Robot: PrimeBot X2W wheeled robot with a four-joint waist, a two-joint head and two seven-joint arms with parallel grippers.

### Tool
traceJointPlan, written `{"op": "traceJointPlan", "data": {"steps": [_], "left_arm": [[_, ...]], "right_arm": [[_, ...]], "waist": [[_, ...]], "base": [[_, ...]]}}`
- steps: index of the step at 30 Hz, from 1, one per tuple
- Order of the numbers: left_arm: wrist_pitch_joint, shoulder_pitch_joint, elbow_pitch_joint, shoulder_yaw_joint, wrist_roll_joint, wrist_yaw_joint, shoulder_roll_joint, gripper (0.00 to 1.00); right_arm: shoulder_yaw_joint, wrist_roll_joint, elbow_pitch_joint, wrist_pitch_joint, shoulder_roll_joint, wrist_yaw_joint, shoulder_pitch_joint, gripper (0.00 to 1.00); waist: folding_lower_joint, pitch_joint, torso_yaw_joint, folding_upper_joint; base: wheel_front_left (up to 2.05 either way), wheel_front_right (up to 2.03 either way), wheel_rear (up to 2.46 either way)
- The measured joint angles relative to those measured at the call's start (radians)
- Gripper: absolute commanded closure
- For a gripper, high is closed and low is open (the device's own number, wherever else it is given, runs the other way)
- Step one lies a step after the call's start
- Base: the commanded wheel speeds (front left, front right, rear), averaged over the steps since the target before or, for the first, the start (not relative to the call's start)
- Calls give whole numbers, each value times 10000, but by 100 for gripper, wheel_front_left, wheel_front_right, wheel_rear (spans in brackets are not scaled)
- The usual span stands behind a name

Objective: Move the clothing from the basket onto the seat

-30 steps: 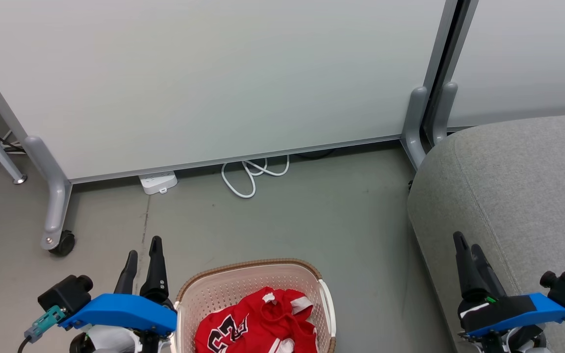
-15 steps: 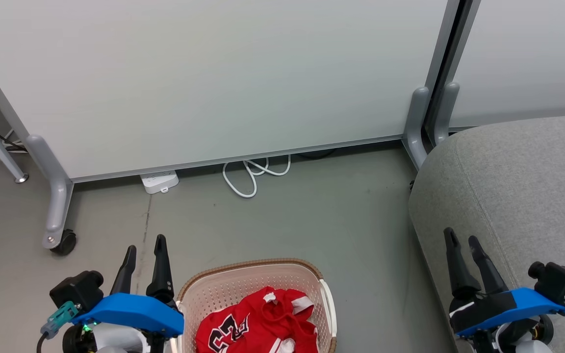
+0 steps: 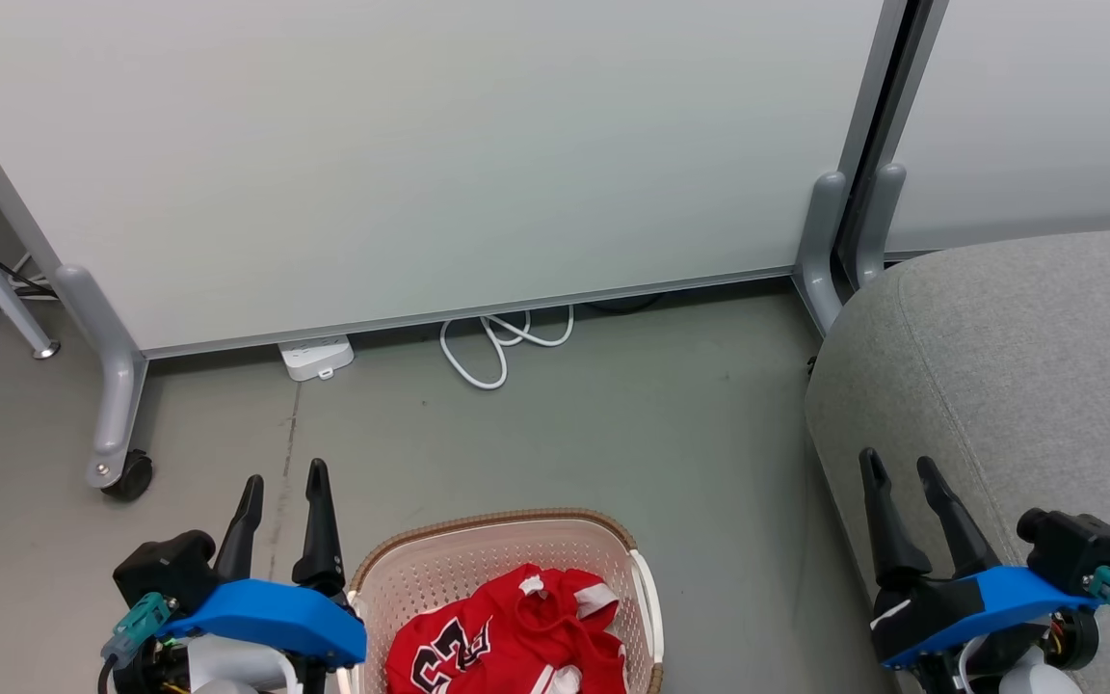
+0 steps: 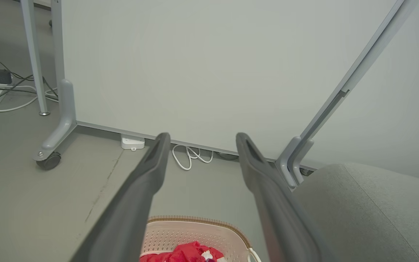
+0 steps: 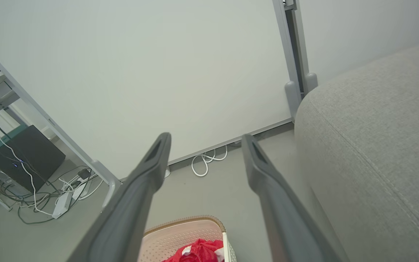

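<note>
Far left, a caster (image 3: 126, 475) on the grey foot of the big white partition (image 3: 478, 154) sits on the floor (image 3: 613, 434), with loose cables trailing off behind it. Coming right, here is the left hand (image 3: 284, 472), low and near, its two dark fingers spread wide with nothing between them, pointing away toward the partition and hanging just left of the basket (image 3: 502, 515). Beyond it, a white power strip (image 3: 316, 357) lies at the foot of the partition. Now the basket itself, on the floor at the near edge, cream and perforated with a brown rim, and the clothing (image 3: 516, 636) is right there inside it, a crumpled red heap with white trim and a black-and-white number facing up. Neither hand is touching it. Past the basket, against the partition, a white cable (image 3: 497, 342) lies looped on the floor. Further right, a stretch of bare floor separates the basket from the seat (image 3: 1027, 366), the large grey sofa filling the right side. And there is the right hand (image 3: 897, 458), near, at the seat's left edge, fingers wide apart and holding nothing; whether it brushes the fabric I cannot tell.
</note>
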Motion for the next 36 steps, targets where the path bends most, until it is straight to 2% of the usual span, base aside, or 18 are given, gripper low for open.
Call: {"op": "traceJointPlan", "data": {"steps": [36], "left_arm": [[-803,-113,194,73,2974,-100,-194,0]], "right_arm": [[121,-3289,65,-504,-36,4,-127,0]], "waist": [[0,-51,43,0]], "base": [[0,0,0]]}}
